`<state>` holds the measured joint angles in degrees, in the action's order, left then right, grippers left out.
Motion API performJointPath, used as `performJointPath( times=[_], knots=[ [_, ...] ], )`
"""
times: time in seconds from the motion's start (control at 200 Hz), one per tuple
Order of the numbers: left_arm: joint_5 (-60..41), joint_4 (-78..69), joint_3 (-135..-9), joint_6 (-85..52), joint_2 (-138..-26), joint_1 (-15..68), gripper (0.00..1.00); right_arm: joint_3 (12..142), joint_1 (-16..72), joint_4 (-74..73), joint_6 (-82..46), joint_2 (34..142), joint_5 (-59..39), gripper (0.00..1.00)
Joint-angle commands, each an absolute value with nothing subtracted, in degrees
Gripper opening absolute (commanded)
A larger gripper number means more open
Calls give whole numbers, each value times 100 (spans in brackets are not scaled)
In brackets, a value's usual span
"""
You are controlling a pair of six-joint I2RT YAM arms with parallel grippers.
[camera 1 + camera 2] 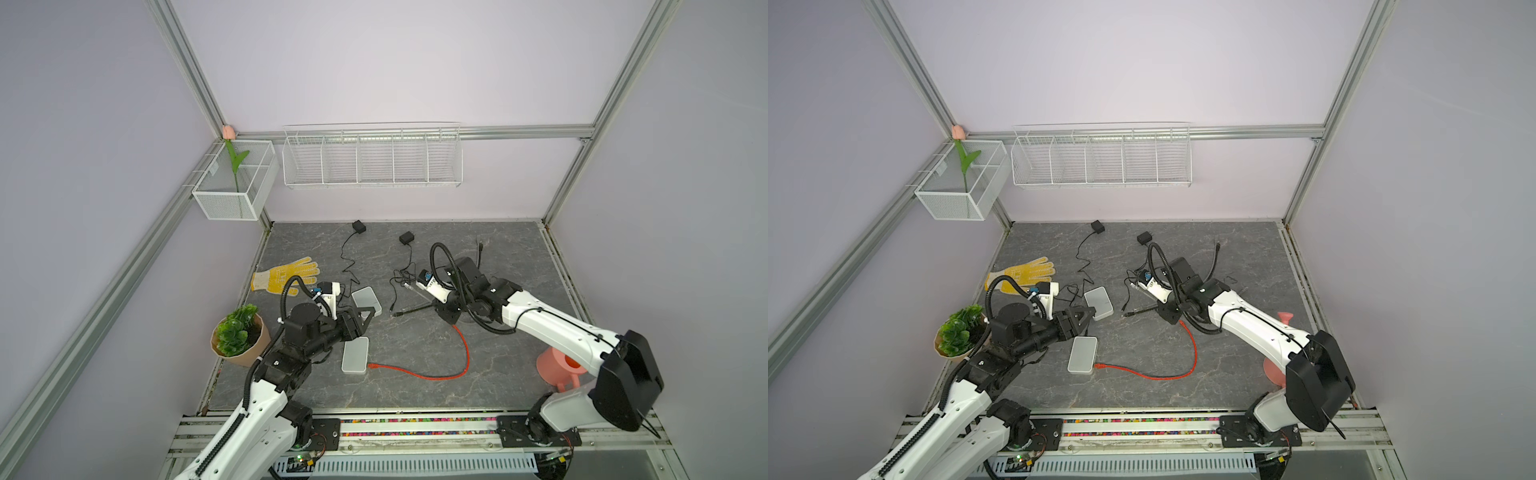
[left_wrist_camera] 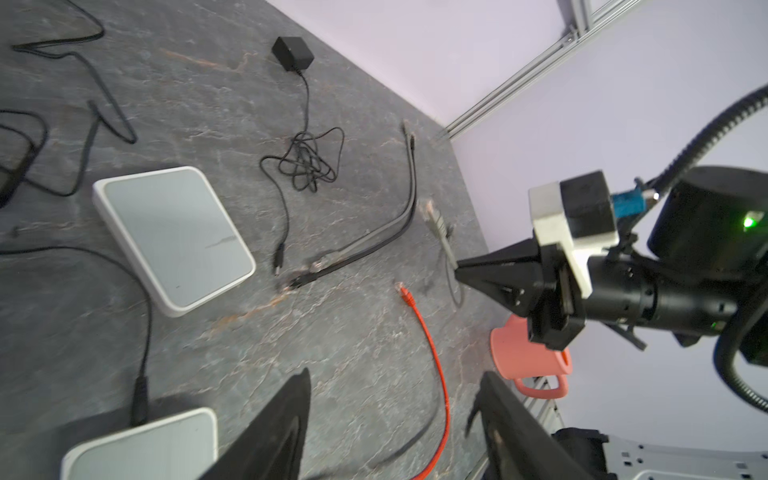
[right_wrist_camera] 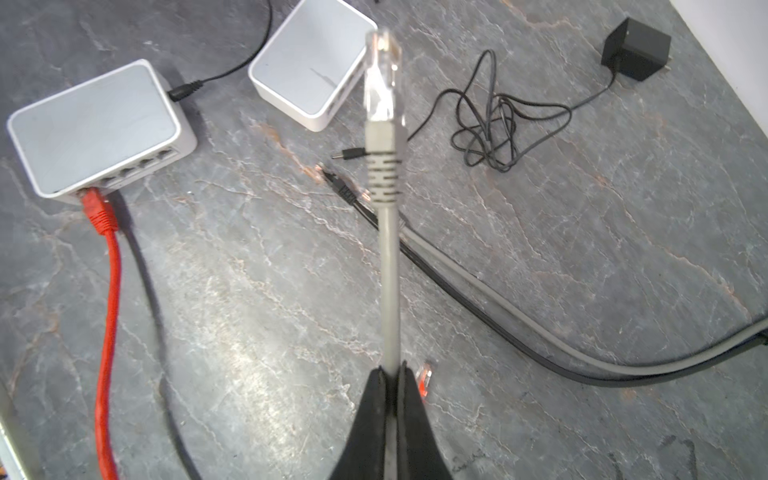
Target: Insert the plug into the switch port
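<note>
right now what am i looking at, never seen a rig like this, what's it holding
Two white robot arms work over a dark stone table. Two pictures look down from overhead; the other two come from a camera on each arm's wrist. The right claw is shut on a grey cable, its clear plug sticking out ahead. The left claw is open and empty. On the table: a white switch with a red cable plugged in, a second switch, a yellow glove, a potted plant, a pink cup.
</note>
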<state>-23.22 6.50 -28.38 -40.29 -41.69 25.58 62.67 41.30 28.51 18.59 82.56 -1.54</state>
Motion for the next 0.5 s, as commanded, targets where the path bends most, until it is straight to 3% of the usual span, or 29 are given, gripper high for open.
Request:
performJointPath(
  times=[0.0, 0.22, 0.495],
  knots=[
    [-2717, -256, -3198, -4194, -4616, 2648, 65, 6090, 4332, 2659, 1778, 7905, -413, 7],
    [-2666, -346, -3610, -3951, -5256, 3164, 65, 5745, 4586, 2426, 1710, 7499, -925, 7],
    [-2696, -294, -3698, -3903, -5311, 3226, 64, 5900, 4588, 2748, 1842, 7615, -1710, 7]
  ],
)
